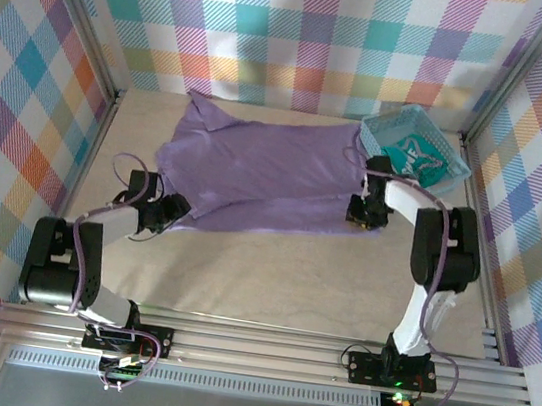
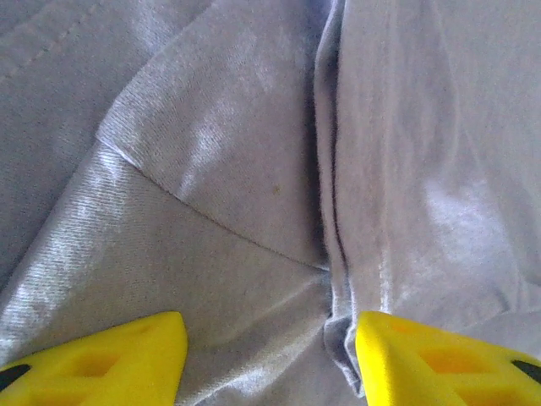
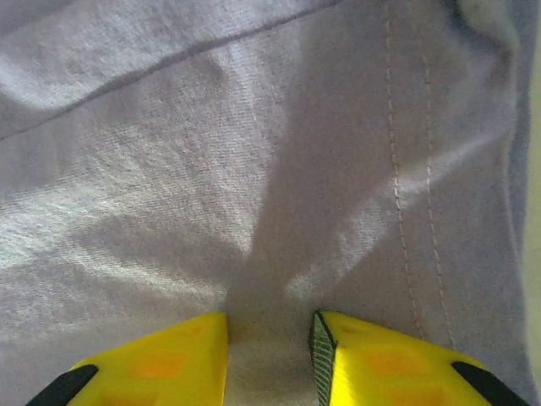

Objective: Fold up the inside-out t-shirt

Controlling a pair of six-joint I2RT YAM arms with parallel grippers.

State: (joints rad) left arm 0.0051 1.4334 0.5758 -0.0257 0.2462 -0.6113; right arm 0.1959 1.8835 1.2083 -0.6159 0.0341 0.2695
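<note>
The inside-out t-shirt (image 1: 265, 172) lies spread over the far half of the table (image 1: 289, 286), partly doubled over, its near edge running between the two arms. At the left, the left gripper (image 1: 171, 211) sits low at the near-left corner of the cloth. Its wrist view shows the fingers (image 2: 127, 355) well apart with nothing held, and a raised crease (image 2: 334, 254) just beside one of them. Risk: closing here may catch that crease alone, or several layers, and drag the fold askew. At the right edge, the right gripper (image 1: 362, 214) is part open at the fabric, which puckers into the narrow gap beside a stitched hem (image 3: 406, 211). Risk: a one-sided pull would skew the garment, and a shallow bite may slip. The teal basket (image 1: 417, 113) stands near that arm and could be knocked.
</note>
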